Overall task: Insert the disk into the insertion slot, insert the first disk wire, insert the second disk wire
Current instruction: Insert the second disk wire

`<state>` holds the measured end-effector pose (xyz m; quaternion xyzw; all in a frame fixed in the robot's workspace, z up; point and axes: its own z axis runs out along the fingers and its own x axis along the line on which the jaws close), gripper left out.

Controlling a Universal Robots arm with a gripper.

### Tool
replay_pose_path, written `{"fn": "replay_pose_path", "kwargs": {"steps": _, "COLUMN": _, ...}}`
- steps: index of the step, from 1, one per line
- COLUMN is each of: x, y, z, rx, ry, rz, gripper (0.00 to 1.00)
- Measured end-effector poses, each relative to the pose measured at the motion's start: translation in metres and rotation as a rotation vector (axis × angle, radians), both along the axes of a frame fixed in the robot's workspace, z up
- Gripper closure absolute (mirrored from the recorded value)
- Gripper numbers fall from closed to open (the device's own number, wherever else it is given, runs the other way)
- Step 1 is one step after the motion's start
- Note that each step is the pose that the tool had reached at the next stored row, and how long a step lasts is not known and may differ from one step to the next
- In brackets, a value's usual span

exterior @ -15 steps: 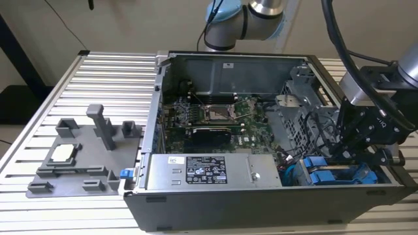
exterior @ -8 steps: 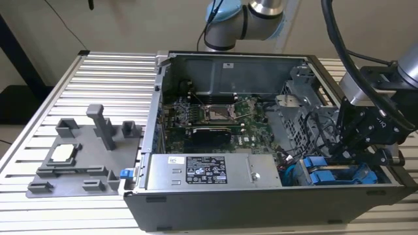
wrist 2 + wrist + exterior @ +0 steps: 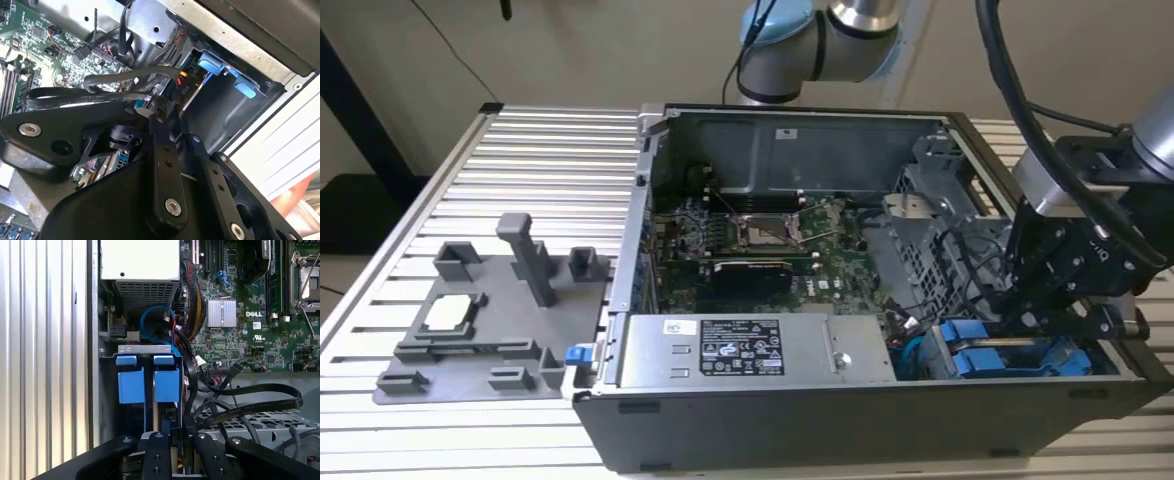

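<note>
The open computer case [image 3: 640, 300] lies on the table. At its corner on the exterior view's right, the disk shows by its blue caddy [image 3: 166, 385] [image 3: 981, 358], seated in the insertion slot [image 3: 145, 348] beside another blue caddy front [image 3: 131, 385]. My gripper [image 3: 1017, 325] hangs low in the case just over these caddies. In both wrist views its black fingers [image 3: 159, 450] are closed around a black wire connector [image 3: 176, 92] [image 3: 176, 439] with coloured leads, held close to the caddy end. The blue tabs [image 3: 220, 70] lie just beyond the fingertips.
The grey labelled power-supply box [image 3: 754, 350] sits beside the drive bay. The green motherboard [image 3: 761, 240] fills the case floor. Black flat cables [image 3: 260, 400] and a blue cable [image 3: 150, 320] loop near the gripper. A grey fixture plate [image 3: 480, 310] rests on the ribbed table.
</note>
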<state>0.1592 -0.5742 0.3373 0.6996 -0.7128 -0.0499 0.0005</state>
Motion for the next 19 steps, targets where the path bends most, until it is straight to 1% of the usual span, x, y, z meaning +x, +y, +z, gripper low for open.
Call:
{"fn": "replay_pose_path", "kwargs": {"steps": 2, "x": 0.0000, "y": 0.0000, "z": 0.0013, "rx": 0.0002, "ry": 0.0000, "rz": 0.000, "gripper": 0.76}}
{"fn": "replay_pose_path", "kwargs": {"steps": 6, "x": 0.0000, "y": 0.0000, "z": 0.0069, "rx": 0.0000, "ry": 0.0000, "rz": 0.000, "gripper": 0.76}}
{"fn": "replay_pose_path", "kwargs": {"steps": 13, "x": 0.0000, "y": 0.0000, "z": 0.0234, "rx": 0.0001, "ry": 0.0000, "rz": 0.000, "gripper": 0.76}}
{"fn": "replay_pose_path", "kwargs": {"steps": 19, "x": 0.0000, "y": 0.0000, "z": 0.0253, "rx": 0.0002, "ry": 0.0000, "rz": 0.000, "gripper": 0.76}}
